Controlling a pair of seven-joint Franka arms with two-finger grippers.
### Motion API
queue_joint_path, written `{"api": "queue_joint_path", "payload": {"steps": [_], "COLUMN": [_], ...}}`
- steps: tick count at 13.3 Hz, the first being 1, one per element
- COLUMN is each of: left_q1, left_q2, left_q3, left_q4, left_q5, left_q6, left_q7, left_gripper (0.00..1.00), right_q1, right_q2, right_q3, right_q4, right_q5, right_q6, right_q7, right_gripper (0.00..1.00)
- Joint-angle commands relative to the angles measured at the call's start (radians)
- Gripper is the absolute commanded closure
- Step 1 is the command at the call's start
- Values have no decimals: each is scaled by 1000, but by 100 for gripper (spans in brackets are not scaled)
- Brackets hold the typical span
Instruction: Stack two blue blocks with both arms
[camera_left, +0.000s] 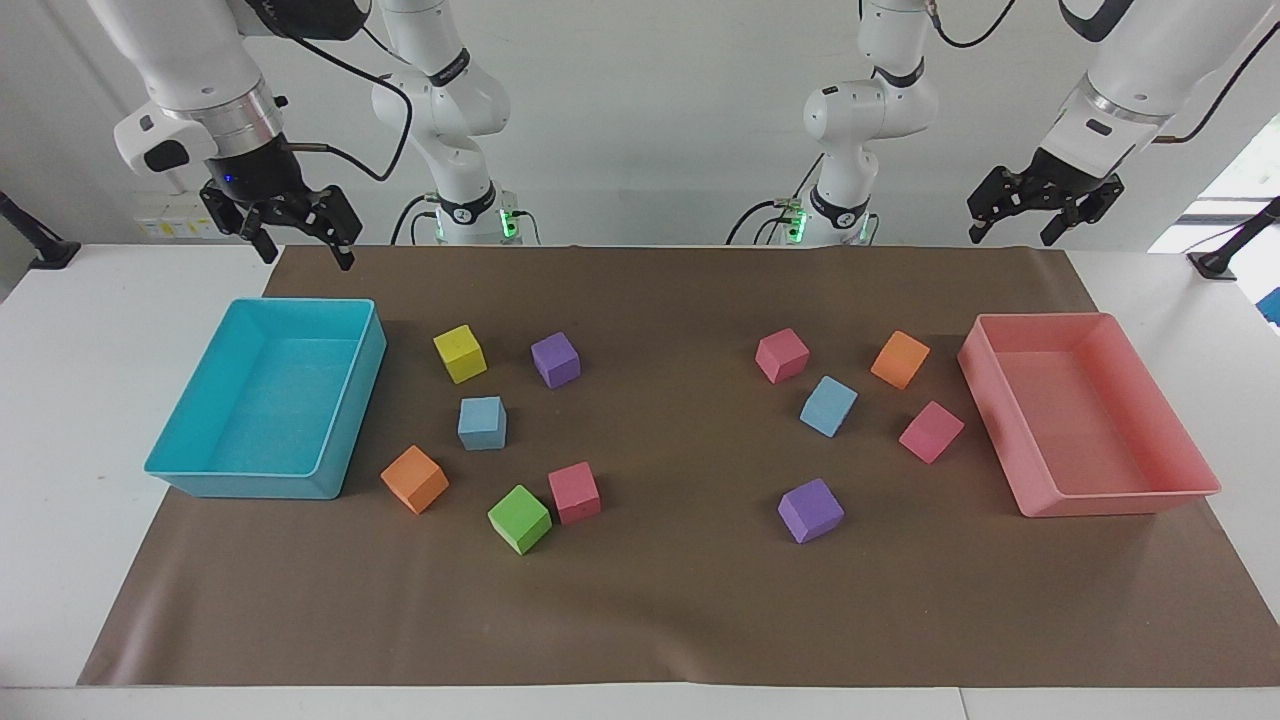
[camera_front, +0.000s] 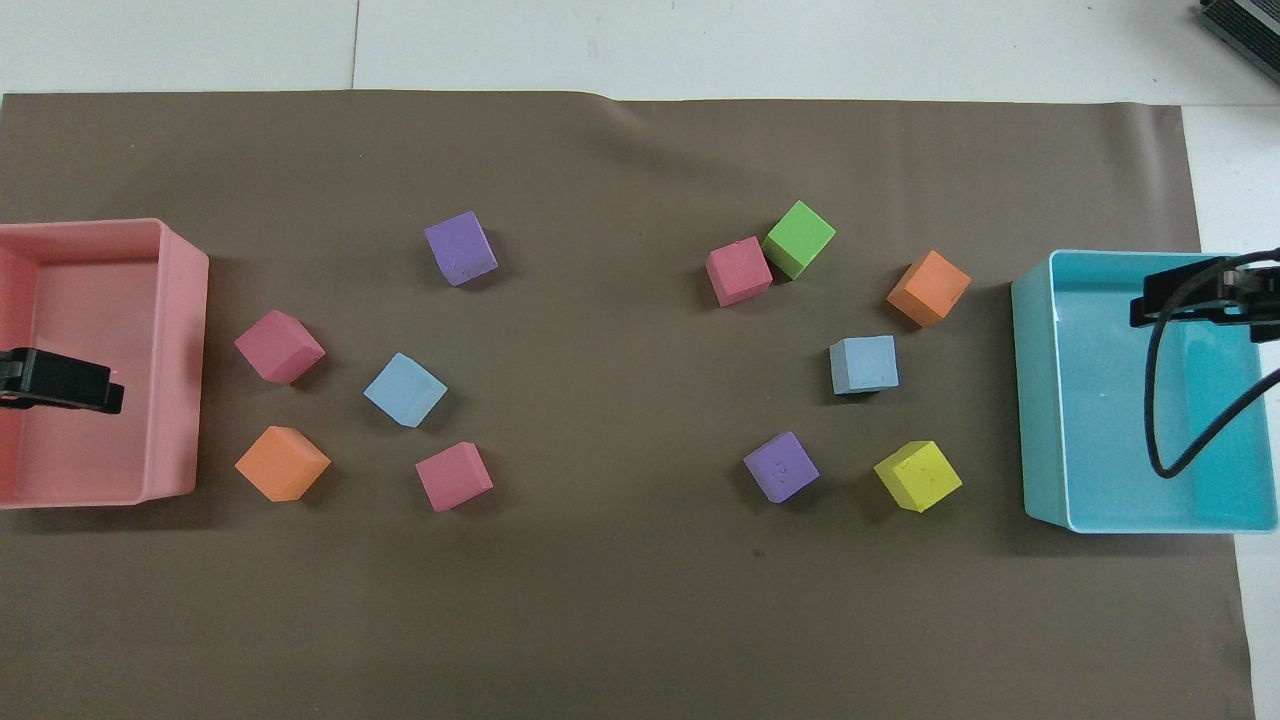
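Note:
Two light-blue blocks lie apart on the brown mat. One blue block (camera_left: 482, 423) (camera_front: 863, 364) sits among the cubes beside the turquoise tray. The other blue block (camera_left: 829, 406) (camera_front: 404, 389) sits among the cubes beside the pink tray. My right gripper (camera_left: 308, 252) (camera_front: 1195, 295) hangs open and empty, high over the turquoise tray. The left gripper (camera_left: 1012, 236) (camera_front: 70, 385) hangs open and empty, high over the pink tray. Neither gripper touches anything.
The turquoise tray (camera_left: 345, 400) and the pink tray (camera_left: 1000, 420) stand empty at the mat's two ends. Around the blue blocks lie yellow (camera_left: 460, 353), green (camera_left: 519, 519), two purple, two orange and three pink cubes.

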Motion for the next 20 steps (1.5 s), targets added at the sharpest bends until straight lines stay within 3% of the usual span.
{"api": "queue_joint_path", "payload": {"steps": [1, 7, 15, 20], "left_q1": [10, 13, 12, 10], "left_q2": [-5, -5, -5, -5], "left_q3": [-8, -8, -8, -8], "left_q4": [4, 4, 5, 5], "left_q5": [-6, -8, -8, -8], "left_q6": [-7, -8, -5, -7], "left_q7": [7, 7, 7, 4], "left_gripper": [0, 0, 0, 0], "right_q1": [-14, 6, 110, 157], "right_q2": [-27, -27, 31, 112], "right_q3": [9, 5, 15, 15], "right_q4": [-36, -63, -249, -294], "right_q5": [-5, 12, 15, 13], "right_q6": [16, 26, 301, 414], "right_q7": [18, 24, 81, 77], "right_gripper": [0, 0, 0, 0]}}
